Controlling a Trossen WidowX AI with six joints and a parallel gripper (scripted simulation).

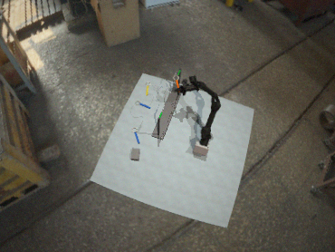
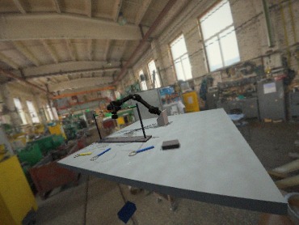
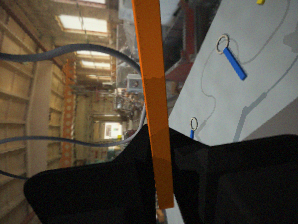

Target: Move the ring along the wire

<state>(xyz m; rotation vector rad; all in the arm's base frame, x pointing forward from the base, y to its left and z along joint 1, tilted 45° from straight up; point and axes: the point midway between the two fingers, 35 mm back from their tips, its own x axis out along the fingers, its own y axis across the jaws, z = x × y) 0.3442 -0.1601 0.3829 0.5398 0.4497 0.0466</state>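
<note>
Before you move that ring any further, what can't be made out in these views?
- Whether the ring clears the thin grey wire: too small from the top, blurred in the exterior view.
- The ring in the wrist view: cut off by the top edge.
- The orange handle's gripped sides: partly behind the dark tool.

Two blue-handled rings (image 1: 143, 105) (image 2: 141, 150) (image 3: 234, 63), one yellow (image 1: 148, 90) (image 2: 85, 154)

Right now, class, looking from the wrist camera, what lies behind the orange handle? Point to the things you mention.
Behind the orange handle (image 1: 177, 84) (image 3: 154, 85), the black gripper (image 1: 182, 90) (image 3: 152, 128) pinching its lower part shows on both sides, with blurred workshop background higher up. Whatever the handle itself covers cannot be seen.
</note>
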